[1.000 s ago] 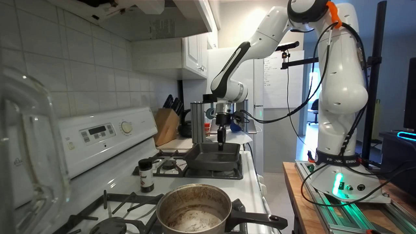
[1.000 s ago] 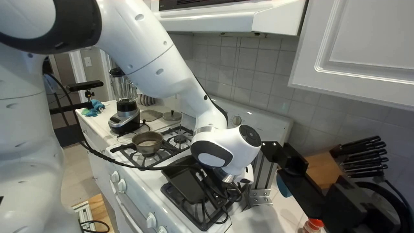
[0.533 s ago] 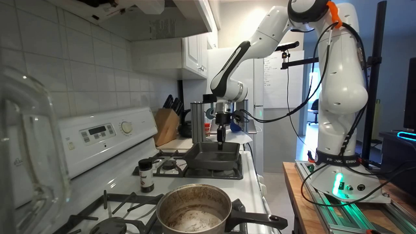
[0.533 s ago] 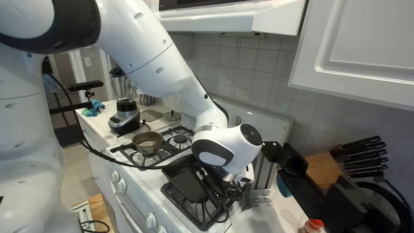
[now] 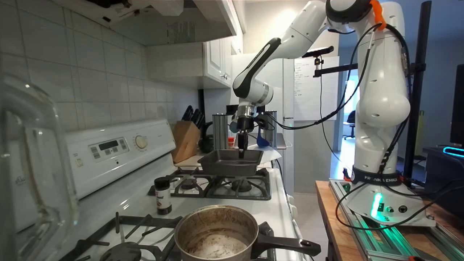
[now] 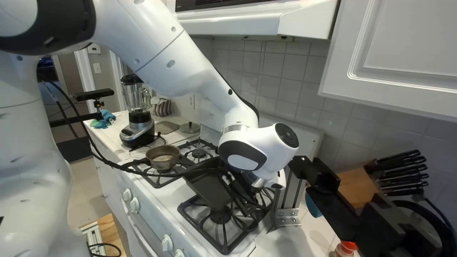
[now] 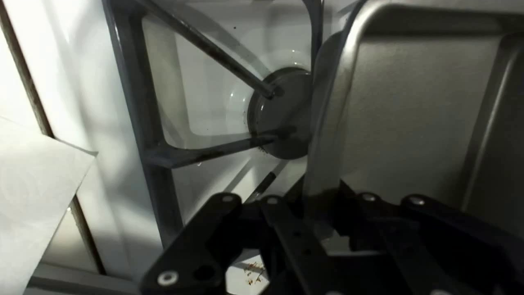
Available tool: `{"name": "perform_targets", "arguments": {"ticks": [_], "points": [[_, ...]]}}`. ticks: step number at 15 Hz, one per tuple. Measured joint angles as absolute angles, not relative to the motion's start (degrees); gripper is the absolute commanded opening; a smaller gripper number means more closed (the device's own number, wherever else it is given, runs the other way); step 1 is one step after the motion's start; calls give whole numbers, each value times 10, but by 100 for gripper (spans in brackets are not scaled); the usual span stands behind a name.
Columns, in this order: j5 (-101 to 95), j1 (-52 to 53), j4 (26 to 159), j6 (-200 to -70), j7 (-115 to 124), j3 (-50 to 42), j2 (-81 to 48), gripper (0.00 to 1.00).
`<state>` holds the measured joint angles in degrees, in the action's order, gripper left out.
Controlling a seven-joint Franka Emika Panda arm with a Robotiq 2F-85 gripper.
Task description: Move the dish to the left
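Note:
The dish (image 5: 228, 167) is a dark grey, shallow, squarish pan. In both exterior views it hangs a little above the black grate, close to level; it also shows in an exterior view (image 6: 210, 191). In the wrist view the dish (image 7: 417, 110) fills the right side, with its near wall running between my fingers. My gripper (image 7: 321, 190) is shut on that wall, one finger outside and one inside. In an exterior view my gripper (image 5: 241, 154) points straight down at the dish's far side. The arm and cables hide part of the dish in an exterior view.
The grate and burner (image 5: 241, 185) lie under the dish. A steel pot (image 5: 217, 232) with a black handle stands on the nearer burners. A dark-capped jar (image 5: 162, 195) stands between the grates. Metal posts (image 5: 220, 137) and a knife block (image 5: 185, 141) stand behind.
The dish was resting on the grate and has risen off it with my gripper, shifting slightly toward the stove's back panel. The burner beneath now shows.

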<state>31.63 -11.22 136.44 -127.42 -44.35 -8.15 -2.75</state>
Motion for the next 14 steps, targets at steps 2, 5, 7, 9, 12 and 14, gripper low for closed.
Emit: {"name": "perform_targets", "arguments": {"ticks": [2, 5, 7, 9, 12, 14], "points": [[316, -111, 1354, -1271, -432, -81, -27, 2], [316, -109, 1345, -1261, -413, -81, -28, 2], [316, -108, 1344, -1258, -396, -80, -28, 2], [316, -106, 1345, -1257, -367, -79, -28, 2], [320, -102, 1348, -1259, -312, -79, -28, 2], [332, -101, 1350, -1259, -279, -77, -28, 2]]}}
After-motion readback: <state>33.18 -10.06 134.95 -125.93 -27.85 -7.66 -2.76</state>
